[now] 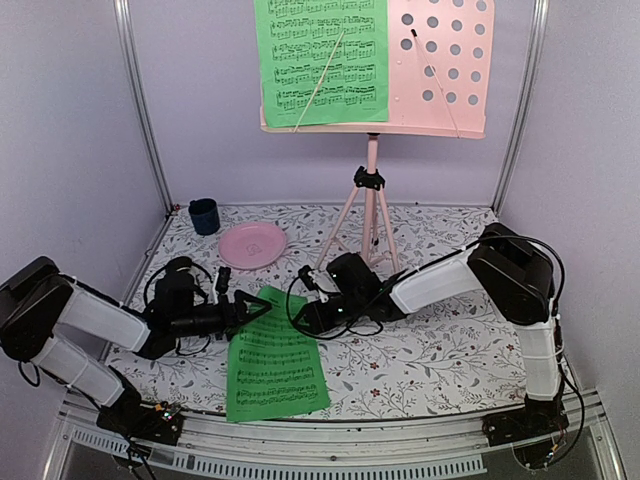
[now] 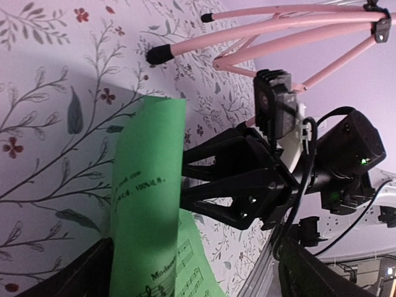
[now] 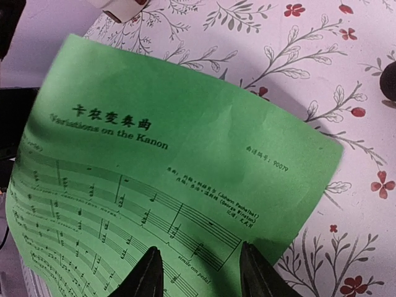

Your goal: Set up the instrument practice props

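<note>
Sheet-pickup step: loose green sheet lies on the tabletop, top edge curled up between the wide-spread left end effector and the half-spread right end effector, neither pinching it; next likely needs a firm edge pinch, then a lift to the pink stand.

A: The overhead view is bright and even, with soft light from above. The frame poles bow slightly at the edges.
B: The left wrist view is dimmer. A broad shadow crosses the tablecloth, and the near foreground is dark and blurred.
A: The right wrist view is sharp. Print on the green sheet-music page reads clearly, its shadow falls just past its right edge, and the fingertips are soft.
</note>
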Controlling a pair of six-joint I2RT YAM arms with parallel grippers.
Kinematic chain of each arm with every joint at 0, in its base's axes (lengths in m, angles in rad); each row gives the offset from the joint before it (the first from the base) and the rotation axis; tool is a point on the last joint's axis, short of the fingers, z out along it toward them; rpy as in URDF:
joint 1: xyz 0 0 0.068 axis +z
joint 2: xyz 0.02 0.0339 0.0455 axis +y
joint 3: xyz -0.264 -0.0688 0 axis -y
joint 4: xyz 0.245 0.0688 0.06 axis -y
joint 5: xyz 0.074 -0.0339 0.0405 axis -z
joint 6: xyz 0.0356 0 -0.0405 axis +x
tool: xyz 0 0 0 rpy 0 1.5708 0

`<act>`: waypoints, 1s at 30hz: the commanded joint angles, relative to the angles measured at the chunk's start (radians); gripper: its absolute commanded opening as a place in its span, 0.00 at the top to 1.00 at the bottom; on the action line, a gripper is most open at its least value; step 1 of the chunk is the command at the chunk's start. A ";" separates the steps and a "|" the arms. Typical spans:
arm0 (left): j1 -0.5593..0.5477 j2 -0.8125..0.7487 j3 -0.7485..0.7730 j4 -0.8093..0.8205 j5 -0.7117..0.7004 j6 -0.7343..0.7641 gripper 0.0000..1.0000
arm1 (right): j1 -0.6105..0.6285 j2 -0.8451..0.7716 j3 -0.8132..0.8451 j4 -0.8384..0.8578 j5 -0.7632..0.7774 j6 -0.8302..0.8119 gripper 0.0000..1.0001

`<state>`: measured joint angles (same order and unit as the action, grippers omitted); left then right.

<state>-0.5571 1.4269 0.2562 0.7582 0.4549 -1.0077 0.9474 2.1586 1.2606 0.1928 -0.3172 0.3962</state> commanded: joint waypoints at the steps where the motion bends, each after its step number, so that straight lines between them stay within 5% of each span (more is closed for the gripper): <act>1: -0.042 0.003 0.016 0.036 -0.111 -0.058 0.08 | 0.009 0.060 -0.006 -0.096 -0.004 0.021 0.56; 4: -0.039 0.009 -0.017 0.082 -0.150 -0.116 0.01 | 0.009 0.054 -0.011 -0.097 -0.003 0.020 0.56; 15: -0.043 -0.041 -0.134 0.050 -0.169 -0.253 0.05 | 0.010 0.048 -0.027 -0.092 0.008 0.020 0.56; 22: -0.042 -0.126 0.004 -0.288 -0.288 -0.040 0.39 | 0.009 0.019 -0.031 -0.091 -0.016 0.009 0.53; 26: -0.035 -0.091 0.056 -0.342 -0.296 0.017 0.78 | 0.003 -0.060 -0.056 -0.074 -0.043 0.000 0.46; 30: -0.038 -0.052 0.139 -0.409 -0.258 0.130 1.00 | -0.023 -0.194 -0.139 -0.033 -0.067 0.005 0.33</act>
<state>-0.5911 1.3449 0.3271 0.4610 0.1875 -1.0172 0.9432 2.0922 1.1950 0.1791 -0.3485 0.3996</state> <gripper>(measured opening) 0.037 0.623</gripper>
